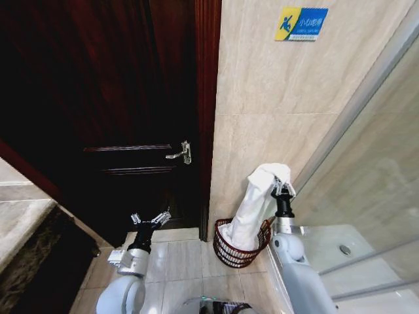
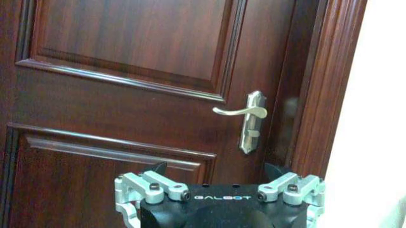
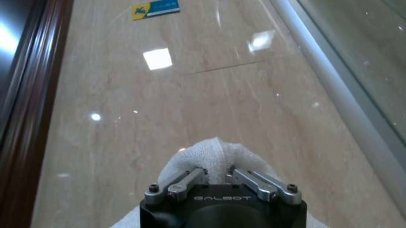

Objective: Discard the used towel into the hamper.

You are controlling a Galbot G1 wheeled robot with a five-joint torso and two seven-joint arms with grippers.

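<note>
A white towel [image 1: 256, 206] hangs from my right gripper [image 1: 281, 189], which is shut on its top fold. Its lower end drops inside the hamper [image 1: 229, 252], a round dark wicker basket on the floor against the tiled wall. In the right wrist view the towel [image 3: 216, 154] bunches up between the closed fingers [image 3: 190, 178]. My left gripper [image 1: 150, 219] is held open low in front of the dark wooden door, with nothing between its fingers [image 2: 136, 186].
The dark wooden door [image 1: 111, 111] with a metal lever handle [image 1: 181, 154] stands at the left. A glass shower screen [image 1: 373, 170] and a white basin [image 1: 327, 248] are at the right. A stone counter edge [image 1: 23, 226] is at far left.
</note>
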